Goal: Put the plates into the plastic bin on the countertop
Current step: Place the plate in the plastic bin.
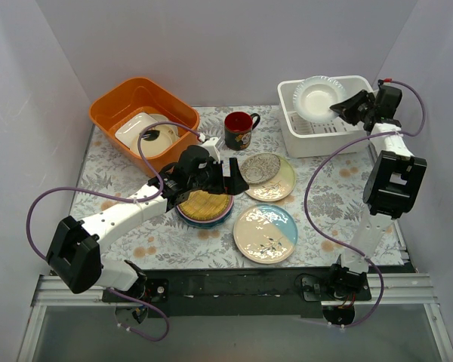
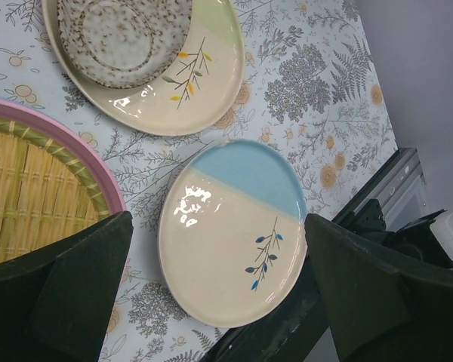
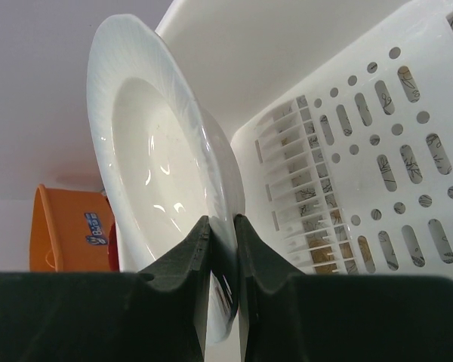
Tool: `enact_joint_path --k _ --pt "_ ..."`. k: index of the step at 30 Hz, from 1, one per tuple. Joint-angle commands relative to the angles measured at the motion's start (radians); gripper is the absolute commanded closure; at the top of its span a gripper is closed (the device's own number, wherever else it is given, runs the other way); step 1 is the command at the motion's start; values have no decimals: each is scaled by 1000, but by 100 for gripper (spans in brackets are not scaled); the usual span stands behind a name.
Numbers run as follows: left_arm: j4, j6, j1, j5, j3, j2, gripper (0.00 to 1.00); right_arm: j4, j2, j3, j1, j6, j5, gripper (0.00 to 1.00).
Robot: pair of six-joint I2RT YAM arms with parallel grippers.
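**Obs. 1.** The right fingers are pinched together on the rim of the white plate, one finger on each face. The plate stands on edge, near upright, over the plastic bin. The bin's slotted floor lies just beyond the fingertips. Judgement: the rim grip keeps the fingers clear of the bin wall as the plate goes in. Plate not yet released.

**Obs. 2.** The left fingers are spread wide apart w/ nothing held, hovering over the surface.
- The blue-and-cream plate lies flat betw. and below them.
- The yellow woven plate, stacked on a pink plate, sits beside one finger.
- The green-and-cream plate, w/ a speckled dish on it, lies beyond the fingertips.

Judgement: the left arm is lined up for the next pick, prob. the blue-and-cream plate.

**Risk.** Plates lying flat offer little rim to catch, so a slip is poss.
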Motion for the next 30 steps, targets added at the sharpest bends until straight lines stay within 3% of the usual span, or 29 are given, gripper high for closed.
enact_joint_path --k 1,18,30 --pt "14 -2 4 14 -7 -13 2 103 -7 63 -5 5 -24 99" --pt "11 4 4 7 -10 -3 2 94 73 170 0 -86 26 99" --pt "3 7 4 -2 -7 4 2 -18 206 316 25 -127 -13 99"
